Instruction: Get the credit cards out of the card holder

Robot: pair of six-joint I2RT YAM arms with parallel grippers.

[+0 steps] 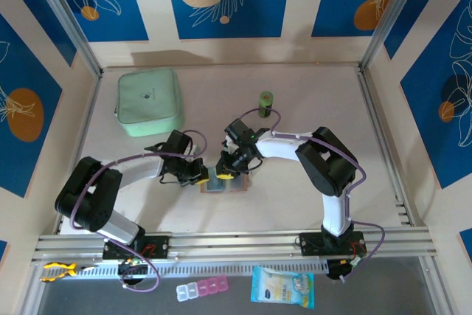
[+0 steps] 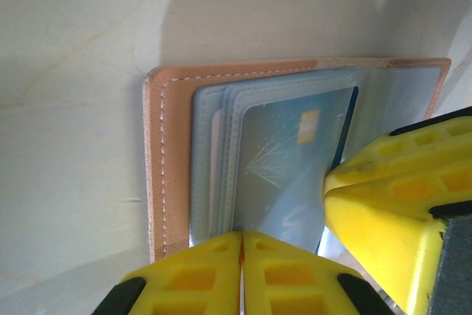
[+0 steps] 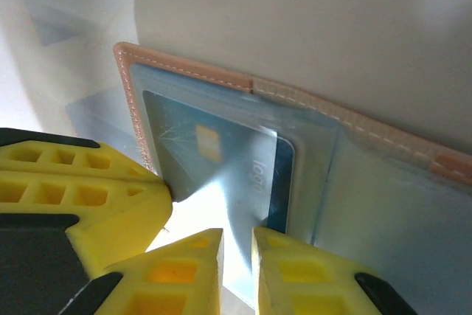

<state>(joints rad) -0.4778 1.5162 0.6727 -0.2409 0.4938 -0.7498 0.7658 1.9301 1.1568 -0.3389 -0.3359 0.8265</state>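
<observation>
While the card holder lies spread open on the table, both grippers crowd one edge of it.
The left gripper has its jaws pressed together at the rim of the clear pockets. Just ahead of its tips, a blue card sits inside a pocket. The right gripper, just beside the left one, shows a thin slit between its jaws with the pocket edge running into it. Whether it pinches anything I cannot tell.

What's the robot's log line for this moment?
wallet: open | card: in wallet | left gripper: shut at wallet edge | right gripper: at card edge
</observation>
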